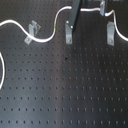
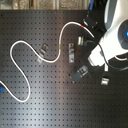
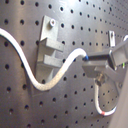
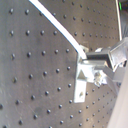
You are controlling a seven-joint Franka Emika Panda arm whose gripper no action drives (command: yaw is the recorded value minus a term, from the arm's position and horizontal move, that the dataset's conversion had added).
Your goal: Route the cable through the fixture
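Observation:
The white cable (image 1: 45, 38) snakes across the black perforated board, and its green band (image 1: 54, 24) sits just past a small clip (image 1: 32, 30). In the second exterior view the cable (image 2: 25, 45) loops from the left, with the green band (image 2: 60, 47) and the red band (image 2: 82, 23) on its rising arc. My gripper (image 1: 71, 21) reaches down from the top and is shut on the cable just above a metal fixture (image 1: 67, 33). In the first wrist view the gripper (image 3: 87, 60) pinches the cable (image 3: 60, 75) beside the fixture (image 3: 50, 45). The second wrist view shows the same hold (image 4: 86, 61).
Two more metal fixtures (image 1: 109, 32) (image 1: 102, 6) stand at the first exterior view's right. The white robot arm (image 2: 117, 35) covers the second exterior view's right side. Further fixtures (image 2: 71, 51) (image 2: 105, 80) stand near it. A blue piece (image 2: 2, 90) lies at the cable's end.

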